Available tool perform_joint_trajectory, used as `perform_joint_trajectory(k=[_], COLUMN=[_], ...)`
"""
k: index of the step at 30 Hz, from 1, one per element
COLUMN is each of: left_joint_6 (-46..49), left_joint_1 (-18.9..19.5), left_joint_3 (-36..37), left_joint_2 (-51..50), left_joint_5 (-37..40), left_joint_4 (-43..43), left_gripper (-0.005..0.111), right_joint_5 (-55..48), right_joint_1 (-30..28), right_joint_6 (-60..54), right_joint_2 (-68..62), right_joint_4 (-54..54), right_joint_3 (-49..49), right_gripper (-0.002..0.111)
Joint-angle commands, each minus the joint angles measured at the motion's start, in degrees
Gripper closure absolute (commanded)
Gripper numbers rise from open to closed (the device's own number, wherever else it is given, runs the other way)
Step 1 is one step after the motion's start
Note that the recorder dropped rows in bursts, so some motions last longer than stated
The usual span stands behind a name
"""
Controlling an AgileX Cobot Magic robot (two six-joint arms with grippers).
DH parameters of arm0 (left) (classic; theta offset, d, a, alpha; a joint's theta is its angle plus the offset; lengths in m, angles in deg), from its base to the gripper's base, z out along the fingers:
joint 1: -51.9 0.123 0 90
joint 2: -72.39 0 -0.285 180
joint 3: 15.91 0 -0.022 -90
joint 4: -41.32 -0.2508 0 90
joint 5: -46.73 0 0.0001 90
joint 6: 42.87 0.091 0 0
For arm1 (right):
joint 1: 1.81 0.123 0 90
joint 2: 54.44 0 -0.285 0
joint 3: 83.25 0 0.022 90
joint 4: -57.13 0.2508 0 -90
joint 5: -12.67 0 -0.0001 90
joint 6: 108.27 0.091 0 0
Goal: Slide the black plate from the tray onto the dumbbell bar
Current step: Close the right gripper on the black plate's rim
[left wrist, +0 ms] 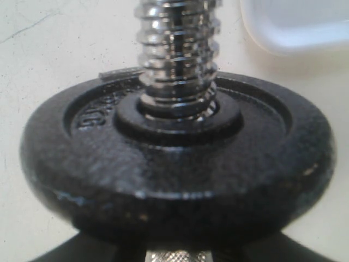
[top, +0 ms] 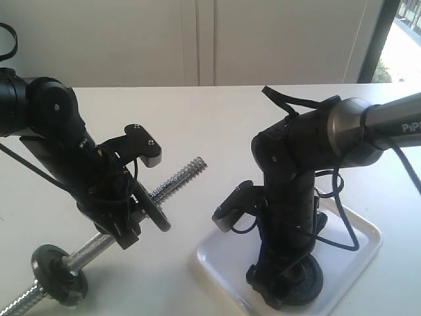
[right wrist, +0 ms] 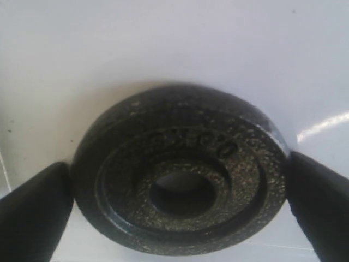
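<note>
We seem to be in a robotics lab or test room: two black robot arms [top: 309, 141] work over a plain white tabletop [top: 217, 118], and beyond the right claw [top: 287, 288] stand flat white wall panels [top: 197, 39] and a dark-framed window [top: 385, 39], bright with daylight.

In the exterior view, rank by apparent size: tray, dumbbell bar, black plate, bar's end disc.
1. tray
2. dumbbell bar, long but thin
3. black plate and end disc: look alike; plate partly hidden, so unranked
</note>
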Motion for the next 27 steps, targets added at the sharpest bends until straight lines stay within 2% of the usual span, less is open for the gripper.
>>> perform_joint_trajectory(k=[1, 7, 10, 13, 16, 17, 20, 21, 24, 27], left_joint_6=[-0.1, -0.1, -0.1, -0.1, -0.1, -0.1, -0.1, -0.1, -0.1, -0.1], left_joint_1=[-0.1, -0.1, -0.1, -0.1, -0.1, -0.1, -0.1, -0.1, -0.1, -0.1], left_joint_3=[-0.8, -0.8, -0.8, -0.8, -0.8, -0.8, -0.8, -0.8, -0.8, -0.8], left_joint_2=[2.8, 2.8, 2.8, 2.8, 2.8, 2.8, 2.8, 2.8, 2.8, 2.8], left_joint_5=[-1.2, -1.2, -1.2, -1.2, -1.2, -1.2, -1.2, -1.2, -1.2, -1.2], left_joint_4=[2.9, 2.9, 2.9, 2.9, 2.9, 2.9, 2.9, 2.9, 2.9, 2.9], left_gripper=[0.107, 0.107, 0.107, 0.107, 0.107, 0.107, 0.107, 0.107, 0.107, 0.107], right_joint_5=[7.7, 8.9, 8.3, 7.5, 7.0, 6.8, 5.5, 4.6, 2.0, 1.1], right_joint_1=[-0.3, -0.3, -0.3, -0.3, -0.3, -0.3, -0.3, -0.3, -0.3, -0.4], right_joint_6=[-0.6, -0.6, -0.5, -0.5, -0.5, -0.5, -0.5, 0.5, 7.0, 8.4], right_joint_2=[-5.2, -5.3, -5.5, -6.2, -6.8, -6.8, -6.7, -6.7, -5.7, -3.5], right_joint_4=[-0.5, -0.7, -0.7, -0.7, -1.1, -1.1, -2.6, -3.4, -5.6, -7.3], right_joint_3=[-3.2, -4.7, -4.7, -4.7, -4.7, -4.6, -3.5, -2.8, 0.2, 1.4], right_gripper=[0.003, 0.003, 0.008, 0.026, 0.058, 0.073, 0.103, 0.108, 0.108, 0.108])
